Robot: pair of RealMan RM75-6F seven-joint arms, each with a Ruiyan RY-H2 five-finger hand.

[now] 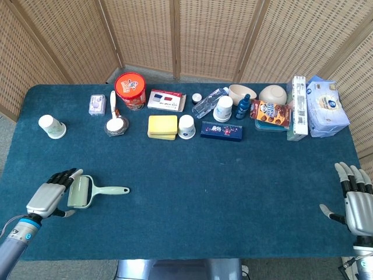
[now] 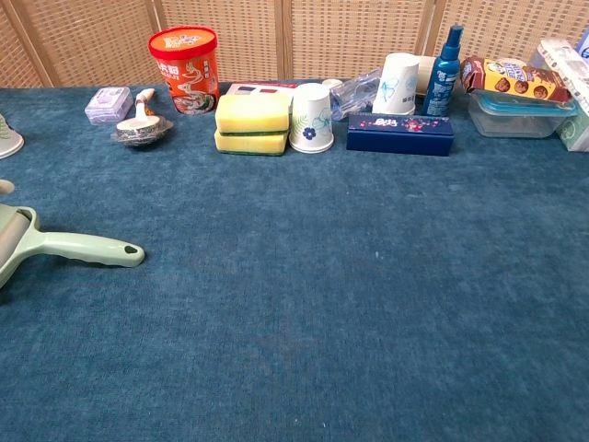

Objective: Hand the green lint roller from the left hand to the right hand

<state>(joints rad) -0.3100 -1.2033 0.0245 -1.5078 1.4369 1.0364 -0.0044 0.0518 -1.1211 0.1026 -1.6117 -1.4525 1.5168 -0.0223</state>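
Note:
The green lint roller lies flat on the blue table at the front left, its roll to the left and its handle pointing right. My left hand hovers right beside the roll with fingers spread, fingertips close to the roll's left side; it holds nothing. Whether it touches the roller is unclear. My right hand stands at the table's far right edge, fingers apart and empty. In the chest view only the roller's handle and part of the roll show; neither hand is plainly seen there.
Along the back stand a red tub, yellow sponges, a flowered paper cup, a dark blue box, bottles, bowls and tissue packs. A white cup sits at the left.

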